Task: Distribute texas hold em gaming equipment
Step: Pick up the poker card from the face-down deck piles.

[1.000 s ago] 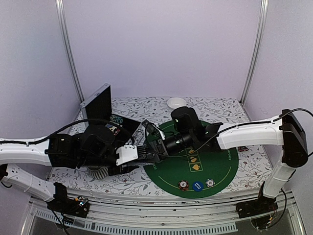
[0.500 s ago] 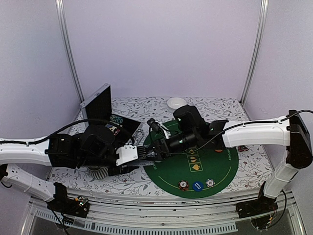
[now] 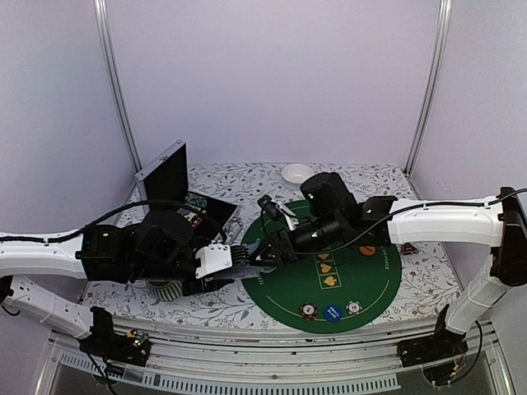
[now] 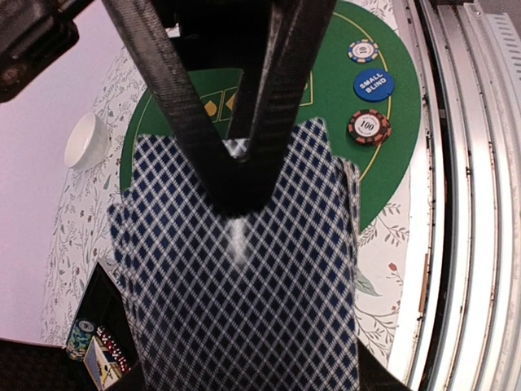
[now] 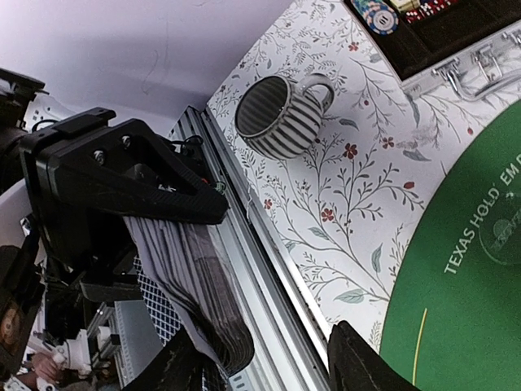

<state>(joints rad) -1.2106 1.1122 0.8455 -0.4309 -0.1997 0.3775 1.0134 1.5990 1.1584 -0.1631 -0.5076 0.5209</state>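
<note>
Left wrist view: my left gripper (image 4: 236, 183) is clamped partway closed on the fanned playing cards (image 4: 244, 309), which hide most of the table beneath it. Past its tips, three chips (image 4: 368, 126) lie on the green mat (image 4: 338, 98). My right gripper (image 5: 260, 366) has its jaws apart and grips nothing, with the cards' edge just beside one finger. A ribbed mug (image 5: 281, 114) stands ahead of it.

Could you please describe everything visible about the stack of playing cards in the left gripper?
The stack of playing cards has white backs latticed with dark blue diamonds. It is slightly fanned, its edges stepped, and pinched between the left gripper's black fingers, held off the table by the green mat's left edge.
</note>
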